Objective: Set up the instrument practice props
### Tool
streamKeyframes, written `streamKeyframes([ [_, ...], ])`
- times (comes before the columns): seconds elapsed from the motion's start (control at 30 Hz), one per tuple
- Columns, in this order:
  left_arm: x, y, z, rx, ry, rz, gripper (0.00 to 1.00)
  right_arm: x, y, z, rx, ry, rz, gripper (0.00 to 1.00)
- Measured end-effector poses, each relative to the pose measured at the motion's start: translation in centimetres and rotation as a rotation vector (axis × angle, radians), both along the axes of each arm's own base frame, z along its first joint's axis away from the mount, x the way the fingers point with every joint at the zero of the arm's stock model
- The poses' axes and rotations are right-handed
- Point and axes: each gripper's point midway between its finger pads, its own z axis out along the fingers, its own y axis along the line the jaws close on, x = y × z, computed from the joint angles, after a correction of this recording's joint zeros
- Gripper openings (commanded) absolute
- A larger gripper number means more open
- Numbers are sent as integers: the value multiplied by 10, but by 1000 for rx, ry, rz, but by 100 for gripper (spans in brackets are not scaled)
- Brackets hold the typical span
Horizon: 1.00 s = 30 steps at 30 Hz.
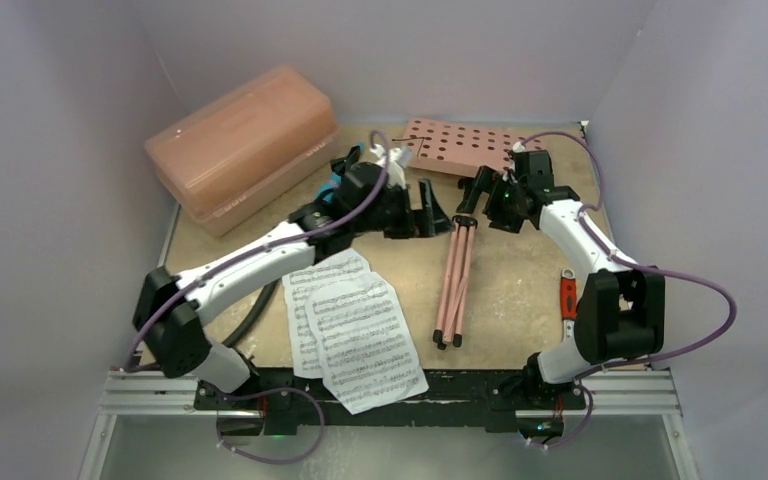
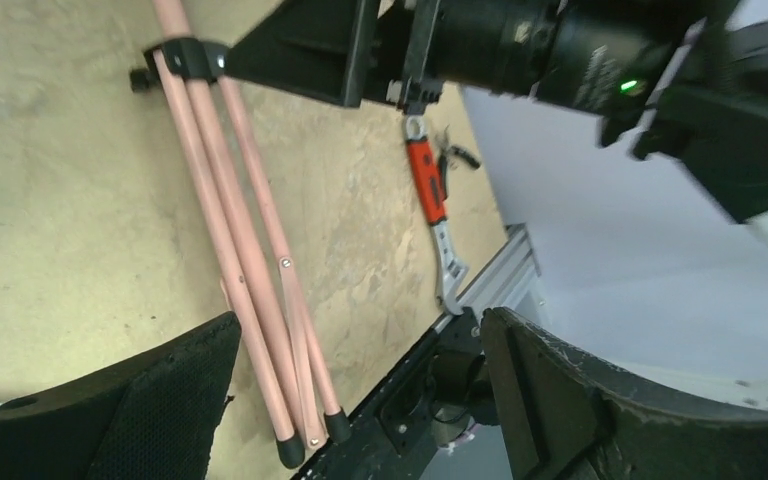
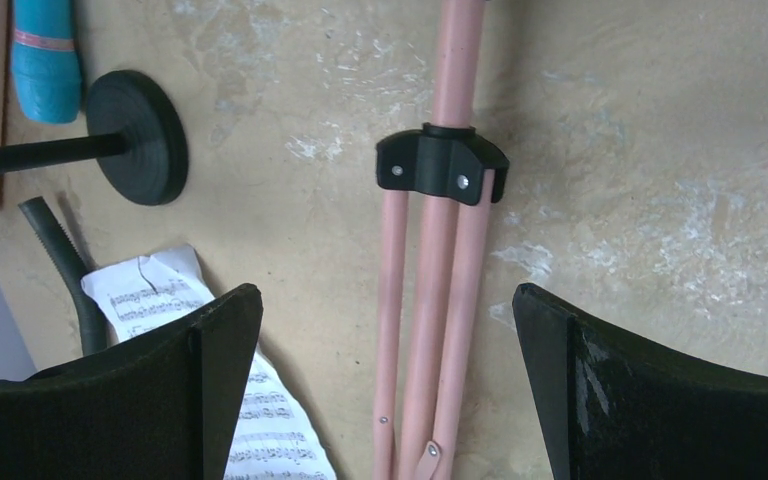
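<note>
Your music stand [image 1: 457, 262] is lying flat mid-bench, holed plate toward the far edge and folded legs pointing at the near edge. The right gripper [image 3: 385, 300] hangs over the legs, jaws wide, holding nothing. The left gripper [image 2: 360, 320] is close by, also wide and empty. The sheet pages [image 1: 360, 330] overhang the near edge. The microphone [image 3: 45, 55] and tipped-over mic stand [image 3: 140, 135] lie by the pink case [image 1: 242, 145] in the far-left corner. There's a red wrench [image 1: 567, 297] near the right edge.

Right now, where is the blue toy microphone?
In the top view the cyan toy microphone lies left of centre near the back, right beside the pink case. The right wrist view shows it next to the round base of the mic stand.
</note>
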Motion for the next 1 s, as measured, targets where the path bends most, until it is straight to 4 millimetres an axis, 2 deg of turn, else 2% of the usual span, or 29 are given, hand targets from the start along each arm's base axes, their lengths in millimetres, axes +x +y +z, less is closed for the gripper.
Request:
streamKeyframes([
  [0.13,-16,-44,-53,141,74,-57,87,-4,-13,-11,-3,35,-35,98],
  [0.27,-30,-72,-111,344,131,-73,88,-6,-28,-16,-43,55,-80,98],
  [0.37,-42,-78,-153,483,163,-84,88,-7,-35,-19,-73,66,-99,98],
  [0.5,-53,-76,-194,611,203,-118,88,-8,-37,-22,-84,73,-103,98],
  [0.63,-54,-74,-216,685,212,-141,87,-7,-37,-26,-89,82,-105,98],
  [0.87,-54,-72,-231,746,201,-165,63,-7,-38,-37,-101,109,-91,98],
  [1.0,-57,-68,-234,762,202,-166,50,-2,-38,-33,-112,91,-73,98],
])
